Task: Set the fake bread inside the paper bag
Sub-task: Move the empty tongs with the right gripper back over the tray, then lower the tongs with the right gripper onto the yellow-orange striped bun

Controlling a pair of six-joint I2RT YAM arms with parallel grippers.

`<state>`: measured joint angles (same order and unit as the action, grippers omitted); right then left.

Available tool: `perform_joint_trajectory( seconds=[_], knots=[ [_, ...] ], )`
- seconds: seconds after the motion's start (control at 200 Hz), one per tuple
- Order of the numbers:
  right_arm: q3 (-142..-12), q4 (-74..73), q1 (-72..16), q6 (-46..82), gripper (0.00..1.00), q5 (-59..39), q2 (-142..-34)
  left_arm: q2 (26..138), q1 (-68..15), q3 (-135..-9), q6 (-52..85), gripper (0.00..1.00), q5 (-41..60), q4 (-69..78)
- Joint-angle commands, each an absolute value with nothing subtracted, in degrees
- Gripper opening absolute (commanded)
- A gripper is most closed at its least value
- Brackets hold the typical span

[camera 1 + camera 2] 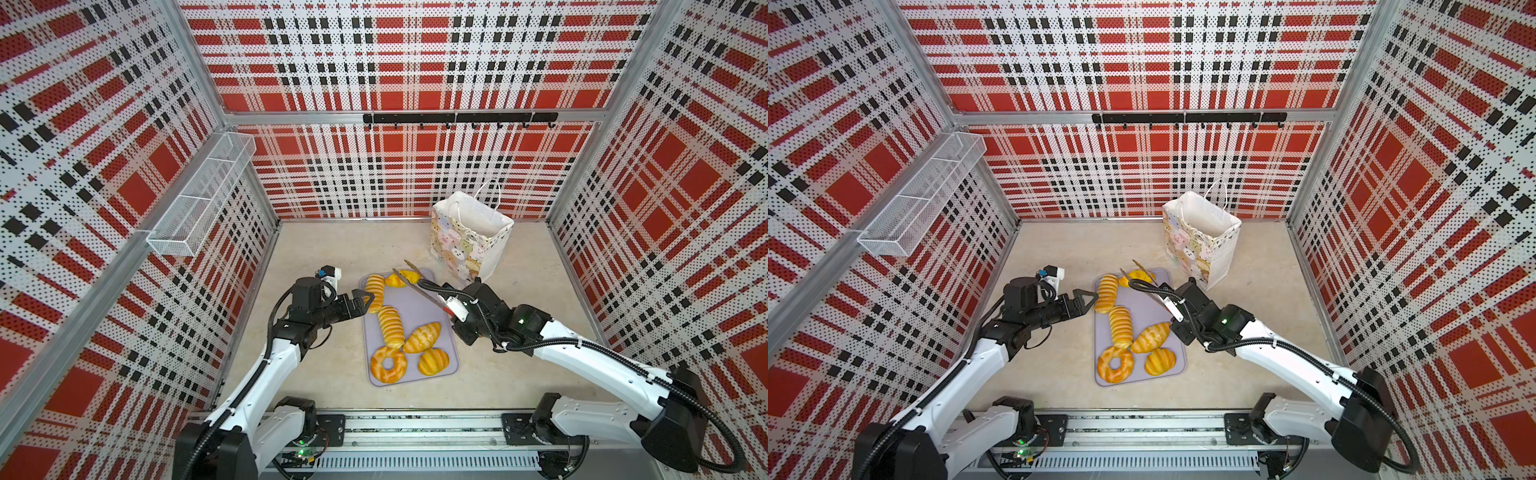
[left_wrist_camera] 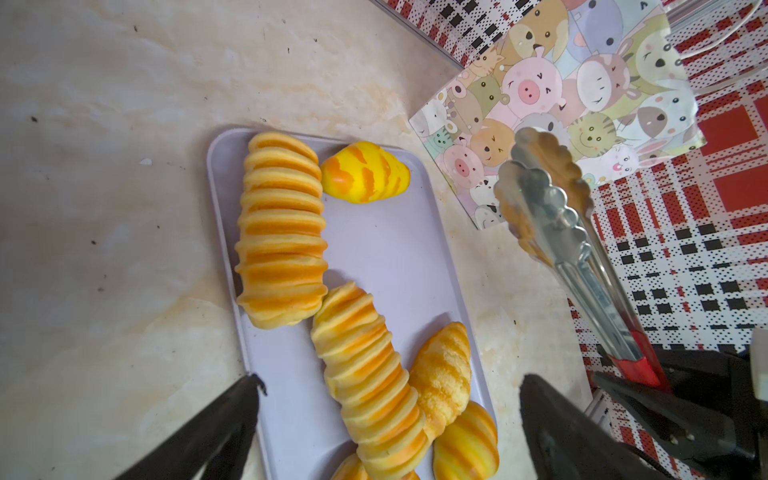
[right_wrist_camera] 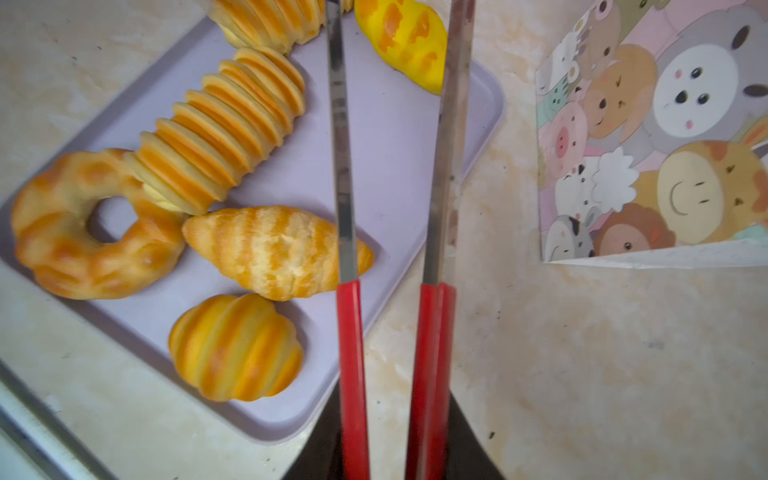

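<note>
The paper bag stands open at the back, just beside the tray. Six pieces of fake bread lie on the tray. The right gripper is closed on the red handles of the tongs; their tips are a little apart and hold nothing. The left gripper is wide open and empty.

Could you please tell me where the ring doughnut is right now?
In both top views the ring doughnut lies at the near left corner of the lavender tray, against a ridged long roll and left of the round scored bun.
</note>
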<state>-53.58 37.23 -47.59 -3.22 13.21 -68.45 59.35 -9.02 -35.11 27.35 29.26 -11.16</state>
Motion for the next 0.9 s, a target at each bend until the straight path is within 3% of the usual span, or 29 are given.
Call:
perform_joint_trajectory(
  seconds=[0.0,0.436,0.751,0.897],
  knots=[
    [-54.54,34.39,-47.99,-10.65,0.28,19.24,-71.01,61.53,-8.60,-36.74,24.80,1.00,30.91,-10.01],
    [-49.57,27.48,-50.04,-20.00,0.27,27.74,-71.13,55.32,-9.66,-33.48,27.03,0.99,24.13,-9.64],
    [-49.12,32.43,-51.67,-22.82,0.27,32.29,-69.17,54.24,-13.71,-34.75,26.08,0.98,16.27,-12.44],
    [-50.46,34.05,-51.68,-24.19,0.29,38.04,-70.50,57.46,-11.05,-34.52,25.86,0.98,21.66,-11.01]
  ],
)
